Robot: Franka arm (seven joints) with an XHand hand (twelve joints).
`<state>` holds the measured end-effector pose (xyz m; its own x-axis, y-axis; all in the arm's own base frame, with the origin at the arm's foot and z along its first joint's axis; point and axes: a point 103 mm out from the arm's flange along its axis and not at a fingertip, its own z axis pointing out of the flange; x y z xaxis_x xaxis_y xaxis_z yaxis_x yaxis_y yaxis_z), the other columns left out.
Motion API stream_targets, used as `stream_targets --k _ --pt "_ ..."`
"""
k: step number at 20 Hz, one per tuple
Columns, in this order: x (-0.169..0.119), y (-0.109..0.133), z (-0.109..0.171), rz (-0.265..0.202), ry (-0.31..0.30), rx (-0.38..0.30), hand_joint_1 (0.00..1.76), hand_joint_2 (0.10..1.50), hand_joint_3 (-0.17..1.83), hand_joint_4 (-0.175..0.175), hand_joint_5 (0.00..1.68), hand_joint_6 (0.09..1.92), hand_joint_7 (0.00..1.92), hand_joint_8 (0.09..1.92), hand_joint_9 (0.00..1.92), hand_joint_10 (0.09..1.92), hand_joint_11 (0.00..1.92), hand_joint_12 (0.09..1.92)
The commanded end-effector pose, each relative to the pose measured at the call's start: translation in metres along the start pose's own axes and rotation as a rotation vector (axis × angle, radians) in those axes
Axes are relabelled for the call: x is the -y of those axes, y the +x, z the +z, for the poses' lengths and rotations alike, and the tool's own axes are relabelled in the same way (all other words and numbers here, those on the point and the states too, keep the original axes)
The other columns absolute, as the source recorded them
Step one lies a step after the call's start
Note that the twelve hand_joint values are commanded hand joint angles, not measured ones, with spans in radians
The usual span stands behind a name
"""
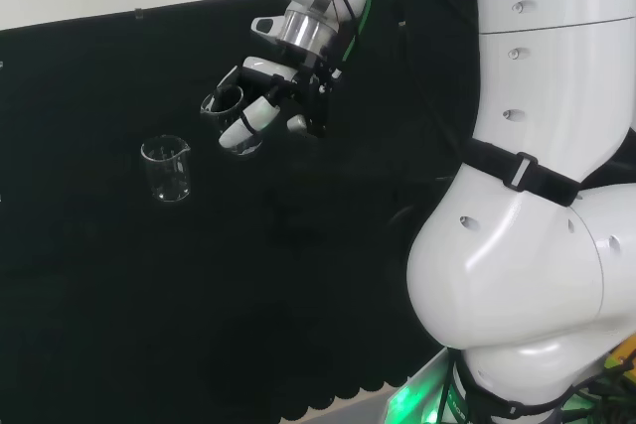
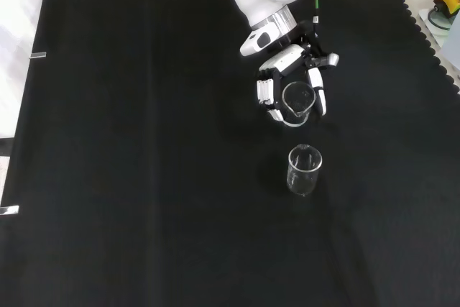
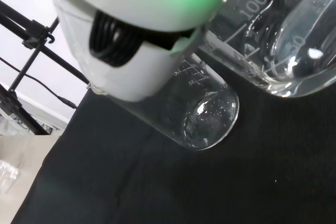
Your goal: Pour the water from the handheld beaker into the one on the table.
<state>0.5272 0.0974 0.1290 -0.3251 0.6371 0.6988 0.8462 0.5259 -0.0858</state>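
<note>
Beaker [image 1: 231, 118] sits tilted in the hand [image 1: 270, 96], fingers curled round its wall, raised above the cloth [image 1: 298, 305]. In the front view the held beaker [image 2: 297, 102] hangs just beyond a second beaker [image 2: 304, 170], which stands upright on the cloth [image 2: 144, 177], the two near but apart. In the head view the standing beaker [image 1: 167, 168] is left of the hand and lower. Close up, the held beaker [image 3: 283, 40] shows white graduation marks with numerals on its wall; the standing one [image 3: 202, 111] carries fainter, smaller marks.
</note>
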Motion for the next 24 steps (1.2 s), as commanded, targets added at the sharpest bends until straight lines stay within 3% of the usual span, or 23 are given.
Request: stream_targets --k 1,24 --pt "0.001 0.002 -0.001 0.002 0.01 0.006 1.42 0.96 0.0 -0.175 1.3 0.44 1.4 0.4 1.33 0.36 1.0 0.89" --pt "-0.005 0.028 0.006 -0.003 0.118 0.184 1.42 0.95 0.0 -0.175 1.31 0.43 1.4 0.39 1.34 0.35 1.0 0.89"
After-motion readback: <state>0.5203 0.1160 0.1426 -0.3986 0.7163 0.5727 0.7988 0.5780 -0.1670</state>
